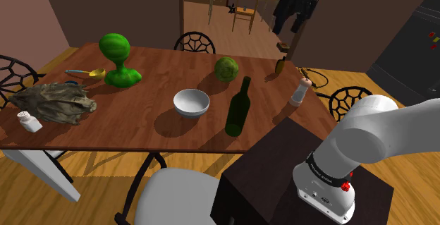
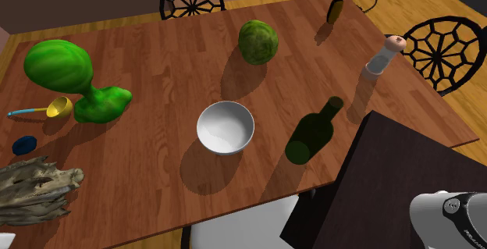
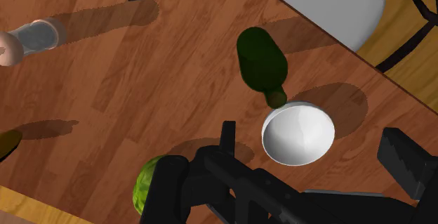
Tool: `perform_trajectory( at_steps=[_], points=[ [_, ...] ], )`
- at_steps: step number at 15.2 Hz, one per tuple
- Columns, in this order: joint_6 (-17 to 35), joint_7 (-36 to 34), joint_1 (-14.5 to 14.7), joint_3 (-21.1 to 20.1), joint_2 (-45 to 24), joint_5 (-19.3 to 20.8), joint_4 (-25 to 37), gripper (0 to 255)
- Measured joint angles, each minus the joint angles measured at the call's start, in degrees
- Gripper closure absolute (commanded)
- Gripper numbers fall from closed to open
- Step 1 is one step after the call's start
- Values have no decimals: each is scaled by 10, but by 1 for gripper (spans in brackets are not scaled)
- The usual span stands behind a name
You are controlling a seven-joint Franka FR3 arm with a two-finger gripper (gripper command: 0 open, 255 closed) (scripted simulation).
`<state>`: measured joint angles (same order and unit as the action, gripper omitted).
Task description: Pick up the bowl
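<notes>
A white bowl (image 1: 191,102) (image 2: 225,127) stands upright near the middle of the wooden table (image 1: 141,128), empty inside. A dark green bottle (image 1: 237,108) (image 2: 311,134) stands close beside it, toward the stand. In the wrist view my gripper (image 3: 310,137) hangs high above the table and is open. The bowl (image 3: 298,133) shows far below, in the gap between the black fingers (image 3: 228,140), and nothing touches it. The bottle (image 3: 261,62) stands just past the bowl. My white arm (image 1: 359,139) rises from the stand at the shoulder view's lower right.
On the table are a green round ball (image 1: 225,69), a green bulbous vase (image 1: 116,59), a yellow scoop (image 1: 88,73), a grey driftwood piece (image 1: 53,102), a small shaker (image 1: 28,121) and a tall mill (image 1: 300,91). Chairs ring the table; the dark stand (image 1: 275,181) adjoins its near edge.
</notes>
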<state>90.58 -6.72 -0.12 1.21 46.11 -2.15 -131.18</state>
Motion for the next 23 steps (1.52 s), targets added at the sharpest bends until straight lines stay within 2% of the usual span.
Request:
perform_trajectory(
  at_steps=[3,12,18,23],
  points=[
    [26,2,0,2,-10,-2,-16,0],
    [203,18,5,13,-109,-18,-95,0],
    [323,39,13,24,-213,-36,-112,0],
    [413,58,24,30,-323,-64,-93,0]
  ],
)
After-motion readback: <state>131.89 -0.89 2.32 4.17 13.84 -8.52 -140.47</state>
